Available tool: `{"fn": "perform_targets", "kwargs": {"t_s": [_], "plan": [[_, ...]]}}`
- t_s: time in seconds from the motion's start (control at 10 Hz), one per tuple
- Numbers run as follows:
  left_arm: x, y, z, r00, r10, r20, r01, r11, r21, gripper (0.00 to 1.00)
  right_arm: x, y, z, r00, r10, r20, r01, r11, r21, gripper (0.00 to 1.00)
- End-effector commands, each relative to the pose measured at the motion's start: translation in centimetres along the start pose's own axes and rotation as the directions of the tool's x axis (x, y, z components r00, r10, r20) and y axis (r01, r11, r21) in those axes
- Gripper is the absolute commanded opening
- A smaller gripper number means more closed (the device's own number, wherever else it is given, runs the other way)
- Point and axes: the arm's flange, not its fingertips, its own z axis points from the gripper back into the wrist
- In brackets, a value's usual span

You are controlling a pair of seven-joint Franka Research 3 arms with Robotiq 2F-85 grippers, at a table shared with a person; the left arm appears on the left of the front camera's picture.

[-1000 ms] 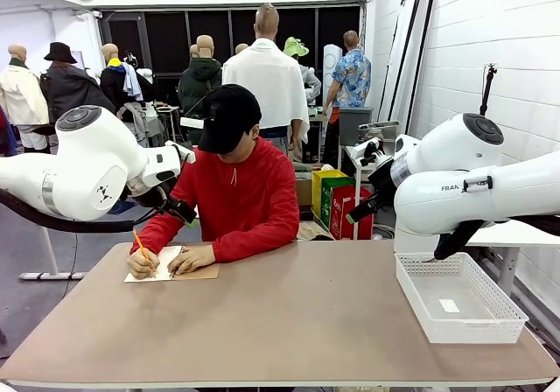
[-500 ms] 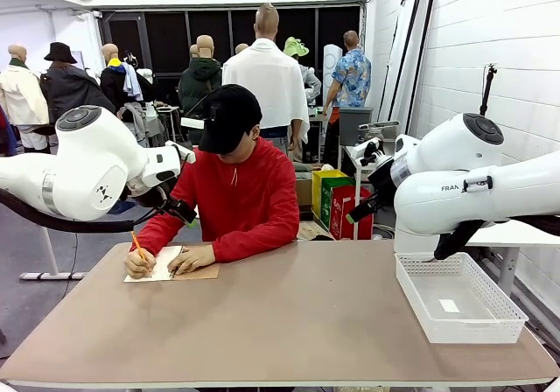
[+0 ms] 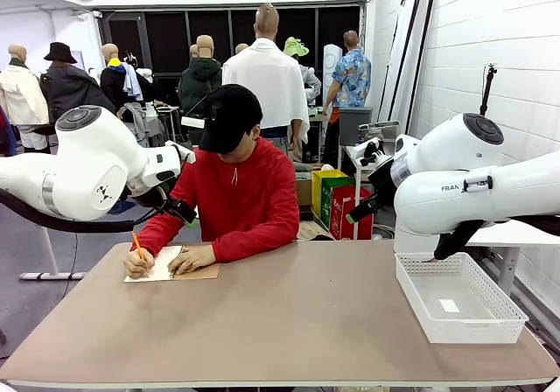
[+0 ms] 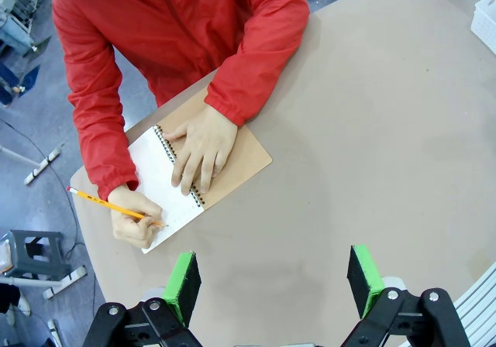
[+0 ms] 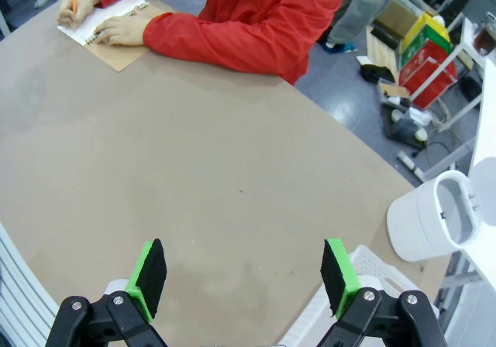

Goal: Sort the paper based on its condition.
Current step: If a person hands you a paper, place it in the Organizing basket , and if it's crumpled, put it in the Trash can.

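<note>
Little has moved since a second ago: the pencil hand has barely shifted, and both arms hang where they were.

The paper (image 4: pixel 155 169) in play is the white page of the spiral notebook (image 4: pixel 244 157), not yet torn out, at the table's (image 4: pixel 372 130) far left under the person's hands, with a pencil (image 4: pixel 108 206) on it. The left gripper (image 4: pixel 273 266) hangs over the table near it, pads wide apart and empty. The right gripper (image 5: pixel 244 254) is likewise spread and empty, with the white basket (image 3: pixel 408 285) on its side. The step looks like waiting: hold off until a sheet lies free and flat, and judge its condition before reaching.
</note>
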Motion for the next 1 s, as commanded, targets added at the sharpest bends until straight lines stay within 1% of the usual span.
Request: {"fn": "perform_targets", "kwargs": {"t_s": [0.0,0.9], "plan": [[-0.01,-0.06,0.00,1.000,-0.004,-0.002,0.004,1.000,-0.001,1.00,-0.01,-0.05,0.01,1.000,-0.001,0.001,0.001,1.000,0.001,1.00],[-0.01,-0.06,0.00,1.000,-0.004,-0.002,0.004,1.000,-0.001,1.00,-0.01,-0.05,0.01,1.000,-0.001,0.001,0.001,1.000,0.001,1.00]]}}
